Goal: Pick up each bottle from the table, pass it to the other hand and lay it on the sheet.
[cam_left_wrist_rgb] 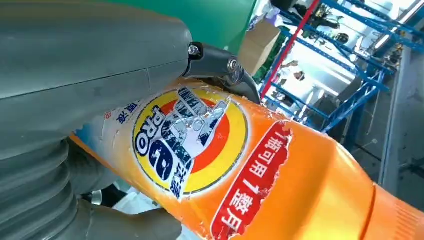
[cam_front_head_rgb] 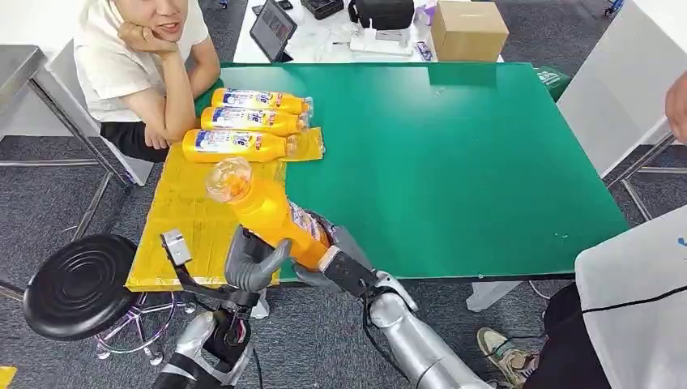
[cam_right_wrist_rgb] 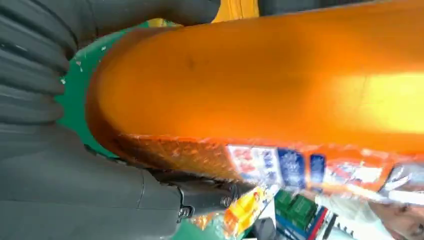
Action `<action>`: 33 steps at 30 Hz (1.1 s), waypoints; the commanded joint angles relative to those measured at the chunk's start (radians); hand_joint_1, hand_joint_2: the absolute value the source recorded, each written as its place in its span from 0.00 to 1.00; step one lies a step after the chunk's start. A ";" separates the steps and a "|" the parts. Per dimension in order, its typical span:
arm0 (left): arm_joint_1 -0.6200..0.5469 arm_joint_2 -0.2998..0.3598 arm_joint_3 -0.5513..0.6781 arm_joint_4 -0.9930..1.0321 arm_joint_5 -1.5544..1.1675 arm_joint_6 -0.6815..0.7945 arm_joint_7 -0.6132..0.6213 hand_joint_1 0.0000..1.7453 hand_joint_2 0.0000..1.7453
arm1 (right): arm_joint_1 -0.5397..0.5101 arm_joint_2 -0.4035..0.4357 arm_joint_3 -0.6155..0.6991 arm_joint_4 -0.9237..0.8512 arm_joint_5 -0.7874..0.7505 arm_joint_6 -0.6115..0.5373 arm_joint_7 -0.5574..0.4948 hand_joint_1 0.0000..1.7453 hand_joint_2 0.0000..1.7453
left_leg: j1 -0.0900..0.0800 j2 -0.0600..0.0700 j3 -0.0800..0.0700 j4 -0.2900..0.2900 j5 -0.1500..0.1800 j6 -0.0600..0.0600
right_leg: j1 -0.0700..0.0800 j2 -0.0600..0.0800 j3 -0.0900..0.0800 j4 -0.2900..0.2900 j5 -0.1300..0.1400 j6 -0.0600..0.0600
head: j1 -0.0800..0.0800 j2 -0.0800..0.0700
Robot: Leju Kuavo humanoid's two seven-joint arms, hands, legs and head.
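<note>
An orange bottle with a clear cap is held tilted above the near end of the yellow sheet, cap pointing away from me. My left hand cups its lower end from the left, and my right hand is letting go of the same end on the right. Up close, the bottle's label lies against my left hand. The bottle's orange body sits inside my right hand. Three more orange bottles lie side by side at the sheet's far end.
The green table stretches to the right of the sheet. A person sits at the far left corner, elbow by the sheet. A black stool stands at the near left. Another person stands at the right. A cardboard box sits behind.
</note>
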 commanded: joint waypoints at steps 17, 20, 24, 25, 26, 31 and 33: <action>0.018 0.064 0.077 -0.093 -0.307 0.190 -0.086 1.00 1.00 | 0.129 -0.074 -0.140 -0.111 0.010 -0.224 -0.055 0.00 0.00 | 0.001 -0.002 0.005 -0.001 -0.002 -0.002 | 0.001 -0.003 0.006 -0.001 -0.002 -0.003 | 0.000 0.000; 0.009 0.073 0.076 -0.099 -0.382 0.243 -0.089 1.00 1.00 | 0.152 -0.081 -0.165 -0.144 0.026 -0.277 -0.059 0.00 0.00 | 0.001 -0.002 0.003 -0.001 -0.001 -0.002 | 0.001 -0.003 0.003 -0.001 -0.002 -0.002 | 0.001 0.000; 0.003 0.081 0.070 -0.091 -0.474 0.318 -0.096 1.00 1.00 | 0.165 -0.076 -0.182 -0.160 0.030 -0.309 -0.054 0.00 0.00 | 0.001 0.000 0.003 0.000 -0.001 -0.002 | 0.001 -0.001 0.003 -0.001 -0.001 -0.002 | 0.000 0.000; -0.003 0.086 0.064 -0.081 -0.559 0.386 -0.087 1.00 1.00 | 0.184 -0.074 -0.205 -0.181 0.030 -0.336 -0.054 0.00 0.00 | 0.001 0.000 0.005 -0.001 -0.002 -0.002 | 0.001 -0.002 0.005 -0.001 -0.002 -0.003 | 0.000 0.000; -0.008 0.089 0.061 -0.069 -0.626 0.438 -0.075 1.00 1.00 | 0.201 -0.073 -0.222 -0.197 0.028 -0.346 -0.054 0.00 0.00 | 0.001 -0.001 0.003 -0.001 -0.001 -0.002 | 0.001 -0.002 0.003 -0.001 -0.001 -0.002 | 0.000 0.000; -0.098 0.087 0.052 0.088 -0.904 0.624 -0.031 1.00 1.00 | 0.237 -0.060 -0.262 -0.235 0.034 -0.394 -0.084 0.00 1.00 | 0.001 -0.003 0.003 -0.001 0.000 -0.001 | 0.001 -0.003 0.003 -0.001 -0.001 -0.002 | 0.000 0.000; -0.160 0.069 0.058 0.195 -0.967 0.652 -0.013 1.00 1.00 | 0.219 -0.051 -0.254 -0.215 0.028 -0.383 -0.090 0.00 1.00 | 0.001 -0.003 0.005 -0.001 -0.001 -0.002 | 0.001 -0.004 0.006 0.000 -0.002 -0.003 | 0.000 0.000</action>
